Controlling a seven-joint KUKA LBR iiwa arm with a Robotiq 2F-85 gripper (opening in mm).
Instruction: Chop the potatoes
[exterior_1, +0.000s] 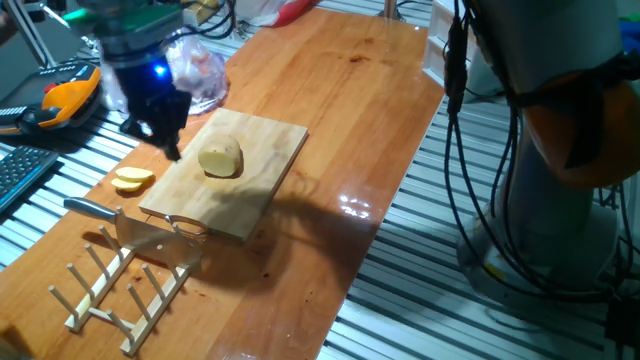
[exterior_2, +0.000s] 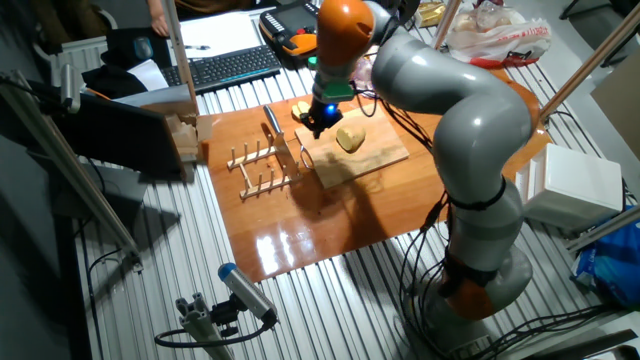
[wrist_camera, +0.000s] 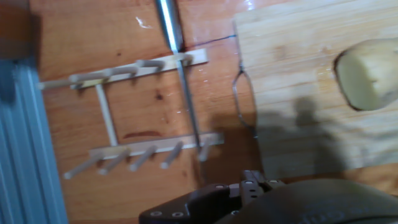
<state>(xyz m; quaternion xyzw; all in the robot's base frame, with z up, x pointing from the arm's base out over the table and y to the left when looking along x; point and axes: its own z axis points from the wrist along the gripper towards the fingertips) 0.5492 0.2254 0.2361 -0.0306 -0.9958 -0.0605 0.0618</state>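
A pale yellow potato chunk (exterior_1: 221, 158) lies on the wooden cutting board (exterior_1: 250, 190) with its flat cut face showing in the hand view (wrist_camera: 367, 74). Two thin potato slices (exterior_1: 132, 180) lie on the table just left of the board. My black gripper (exterior_1: 160, 135) hovers over the board's far left corner, left of the chunk and clear of it. Its fingers are shut and hold nothing. In the other fixed view the gripper (exterior_2: 318, 118) is beside the chunk (exterior_2: 350, 138). The hand view shows the closed fingertips at its bottom edge.
A knife (exterior_1: 92, 208) rests with its blade in a wooden peg rack (exterior_1: 120, 290), just in front of the board; the rack also shows in the hand view (wrist_camera: 143, 112). A plastic bag (exterior_1: 195, 70) lies behind the gripper. A keyboard (exterior_2: 225, 65) sits off the table's edge.
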